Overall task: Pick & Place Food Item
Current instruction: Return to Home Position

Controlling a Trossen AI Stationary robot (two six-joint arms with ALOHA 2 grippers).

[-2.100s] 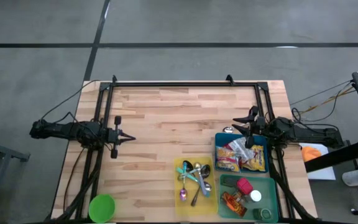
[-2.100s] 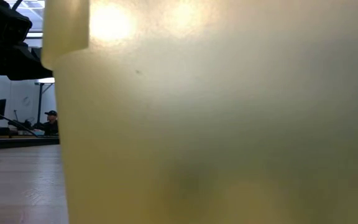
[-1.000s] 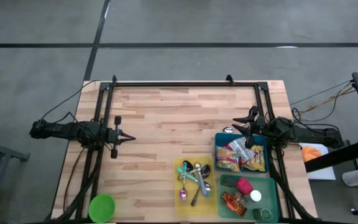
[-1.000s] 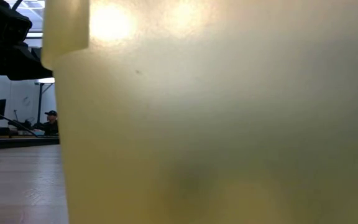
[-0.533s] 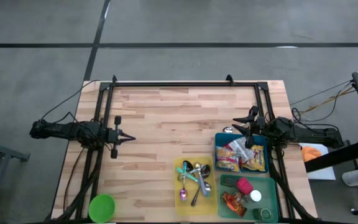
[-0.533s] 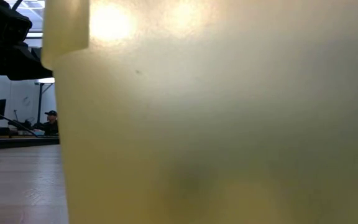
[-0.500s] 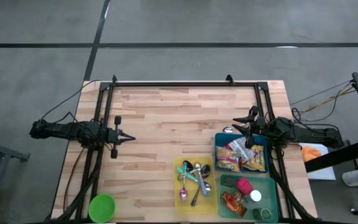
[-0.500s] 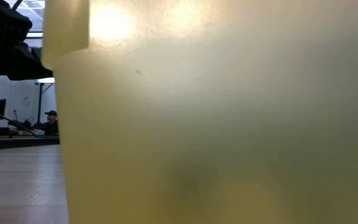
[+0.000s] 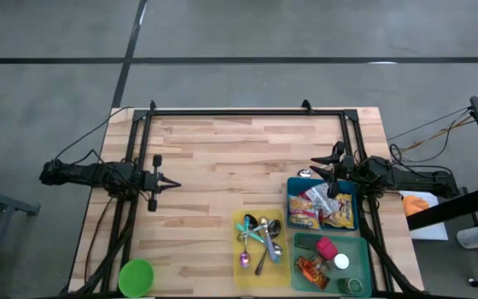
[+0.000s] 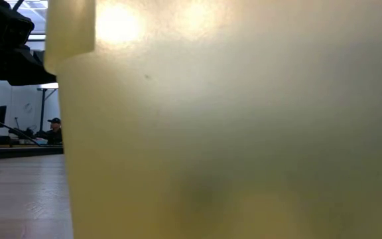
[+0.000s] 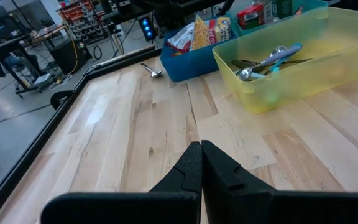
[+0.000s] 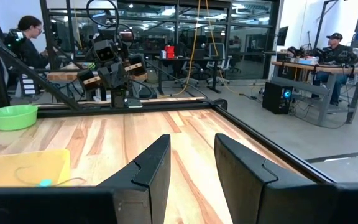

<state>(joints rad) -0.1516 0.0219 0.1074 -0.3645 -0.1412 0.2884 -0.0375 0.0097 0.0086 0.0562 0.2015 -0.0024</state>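
While both arms sit pulled back at opposite edges of the table [image 9: 222, 158], you have little that can go wrong at once, but a few things are worth watching. Your left claw [image 11: 201, 158] is closed on nothing, fingers pressed together, well apart from every bin. Your right claw [image 12: 191, 168] is spread open and empty, parked just beside the far corner of the blue bin [image 11: 185, 65], where the snack packets [image 9: 315, 209] lie. The coloured spoons [image 9: 258, 235] rest in the yellow bin [image 11: 291, 78].

One metal spoon [image 11: 150, 69] lies loose on the table next to the blue bin, close to your right claw. If you send that arm down for it, I judge that an open finger could catch the bin's rim and drag or tip the bin, spilling the packets. The spoon lies flat on the wood, so a shallow pinch may skid it away.

Mind also that the yellow bin's wall fills almost the whole low view, so you cannot check heights there; rely on the high and wrist views.
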